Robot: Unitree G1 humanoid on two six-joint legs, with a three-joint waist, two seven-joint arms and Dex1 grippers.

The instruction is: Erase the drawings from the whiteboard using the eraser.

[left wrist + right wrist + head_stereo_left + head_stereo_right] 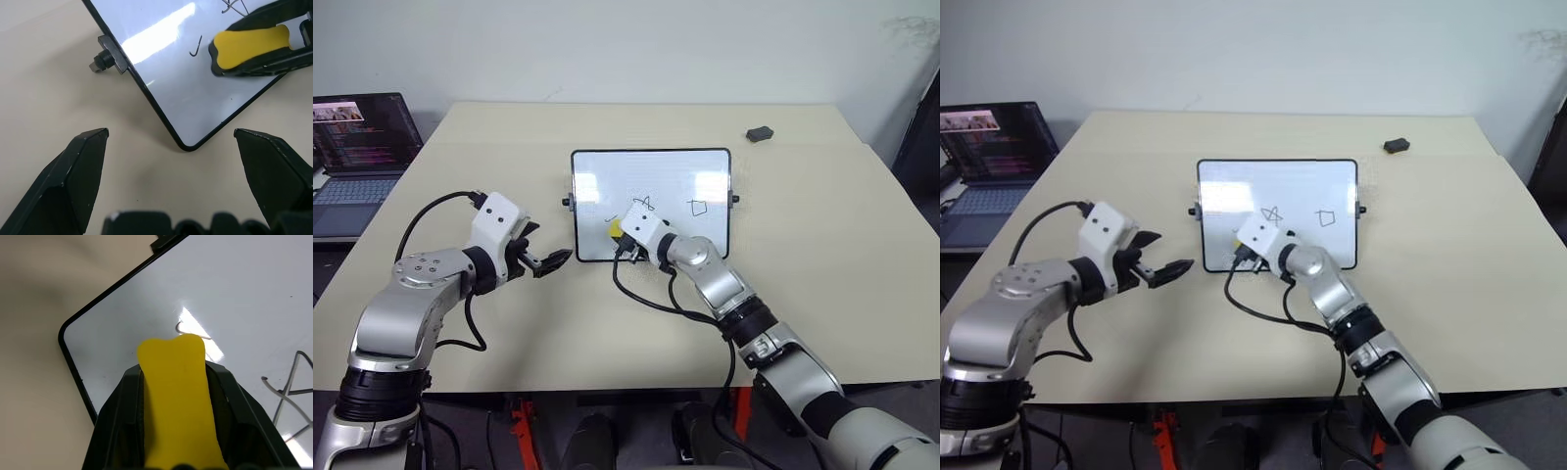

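The whiteboard (651,171) stands tilted mid-table. On it are a star (646,204), a square (698,207) and a small hooked leftover stroke (195,49) near its near-left corner. My right gripper (621,235) is shut on the yellow eraser (178,396), whose black underside rests on the board just beside that stroke and left of the star (293,391). My left gripper (555,259) hovers open with nothing in it over the table, just off the board's near-left corner (186,146). The right gripper hides part of the board's near edge.
A small dark grey oval object (760,133) lies at the table's far right. An open laptop (357,147) sits beyond the table's left edge. A black knob (100,61) sticks out from the board's left side. Black cables trail from both wrists.
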